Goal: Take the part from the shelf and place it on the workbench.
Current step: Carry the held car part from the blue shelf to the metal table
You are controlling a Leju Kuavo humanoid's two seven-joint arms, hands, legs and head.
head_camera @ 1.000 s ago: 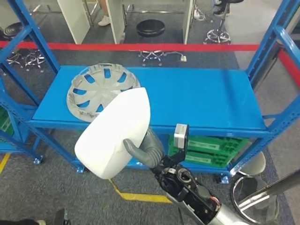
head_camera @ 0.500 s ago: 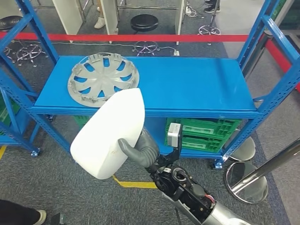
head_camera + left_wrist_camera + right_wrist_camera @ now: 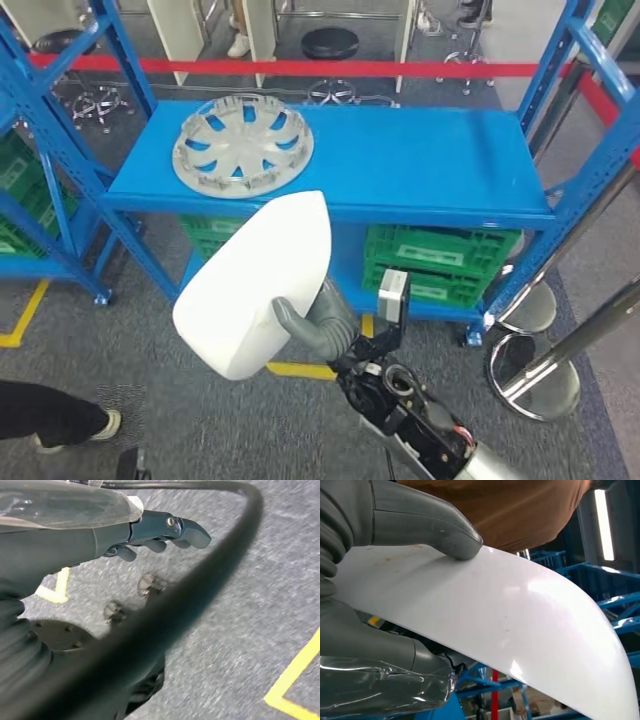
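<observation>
The right hand holds a large white smooth plastic part with a rounded, shell-like shape. The grey thumb presses on the upper face of the part and the rest of the hand is under it, so the part is clamped in the hand. The part is in the air, in front of the blue metal shelf and lower than its top board, not touching it. In the right wrist view the thumb lies on the white surface near its edge.

On the top board of the shelf lies a round silver plastic wheel cover, flat, toward the left end. Green plastic crates stand on the lower level.

The left hand hangs above the grey carpet floor; its dark fingers are slightly bent and apart, and they hold nothing.
</observation>
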